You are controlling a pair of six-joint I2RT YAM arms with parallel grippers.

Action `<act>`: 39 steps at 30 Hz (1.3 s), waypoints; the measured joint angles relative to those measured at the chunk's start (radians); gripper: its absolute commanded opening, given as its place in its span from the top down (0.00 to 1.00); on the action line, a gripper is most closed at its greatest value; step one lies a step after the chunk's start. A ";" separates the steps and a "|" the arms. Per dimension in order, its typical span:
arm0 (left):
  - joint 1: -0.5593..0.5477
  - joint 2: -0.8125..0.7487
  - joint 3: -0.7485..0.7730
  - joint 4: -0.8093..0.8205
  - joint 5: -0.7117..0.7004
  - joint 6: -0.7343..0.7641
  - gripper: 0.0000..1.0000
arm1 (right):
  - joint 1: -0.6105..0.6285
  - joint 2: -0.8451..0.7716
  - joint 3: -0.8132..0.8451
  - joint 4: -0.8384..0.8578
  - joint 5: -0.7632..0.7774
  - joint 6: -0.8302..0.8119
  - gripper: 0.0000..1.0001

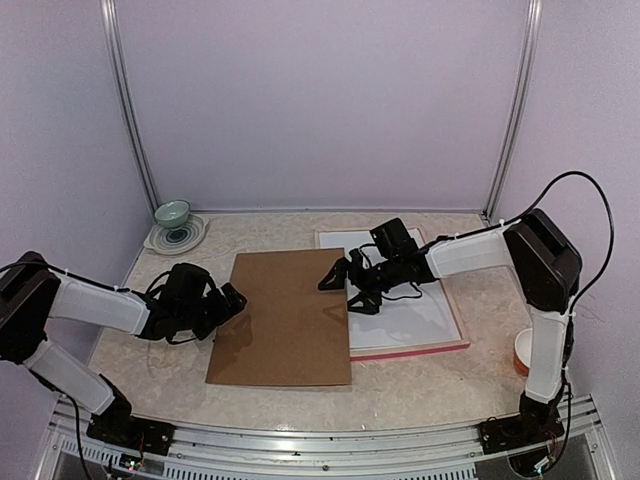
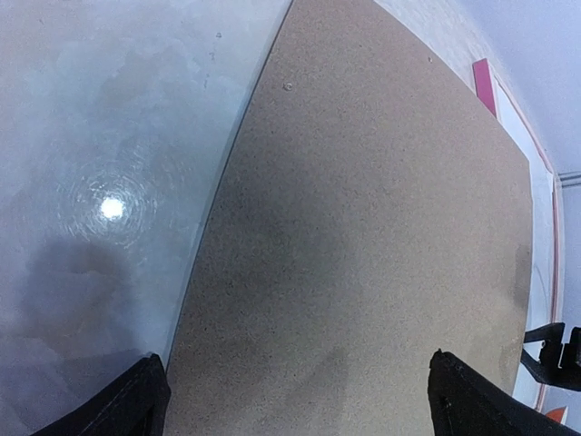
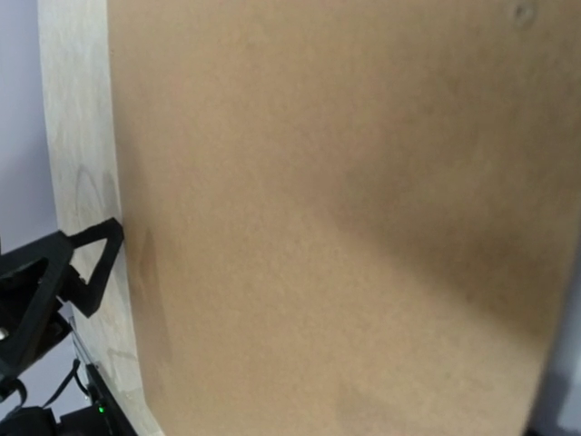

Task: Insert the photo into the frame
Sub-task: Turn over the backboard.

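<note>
Frame flat beneath right hand, seemingly not touching.

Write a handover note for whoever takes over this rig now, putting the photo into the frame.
Left hand: open, empty, by the brown backing board's left edge.
Right hand: open, empty, over the board's right edge.
Frame: flat on the table, white sheet inside, left side under the board.
Photo: no print visible.
Done: nothing evident. Left: find the photo, seat it in the frame.
</note>
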 measured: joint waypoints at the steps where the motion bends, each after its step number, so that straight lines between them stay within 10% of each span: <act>1: -0.003 0.000 -0.001 0.005 0.005 -0.001 0.01 | 0.000 0.000 -0.006 0.000 -0.003 0.000 0.01; 39: -0.053 0.034 -0.005 0.097 0.080 -0.007 0.01 | -0.013 -0.151 0.051 0.157 -0.211 -0.006 0.03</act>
